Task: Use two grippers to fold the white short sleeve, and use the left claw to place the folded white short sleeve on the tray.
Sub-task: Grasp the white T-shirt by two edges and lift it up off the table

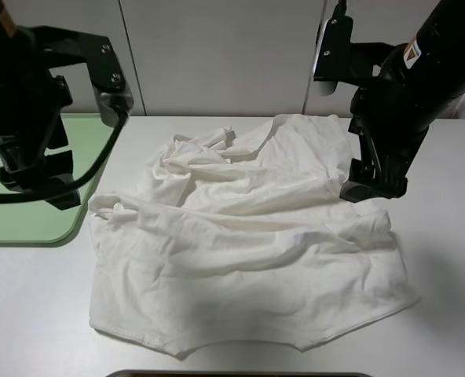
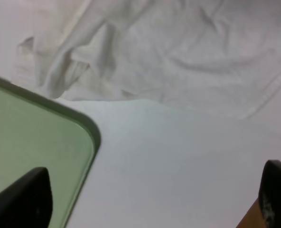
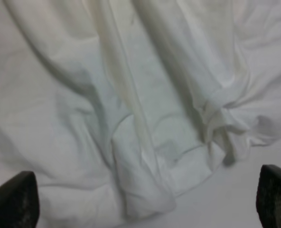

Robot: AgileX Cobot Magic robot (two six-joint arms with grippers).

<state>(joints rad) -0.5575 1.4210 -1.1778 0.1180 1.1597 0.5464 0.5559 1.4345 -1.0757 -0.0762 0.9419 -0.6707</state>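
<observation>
Crumpled shirt (image 1: 248, 236) on the bench (image 1: 441, 259), tray (image 1: 28, 224) beside it.
Left hand (image 2: 147, 199) and right hand (image 3: 145, 199) spread apart, empty.

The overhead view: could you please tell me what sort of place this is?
Probably a robotics lab bench, not a home: a black left arm and right arm hang over a plain white table, where a white T-shirt and a green tray are laid out.
</observation>
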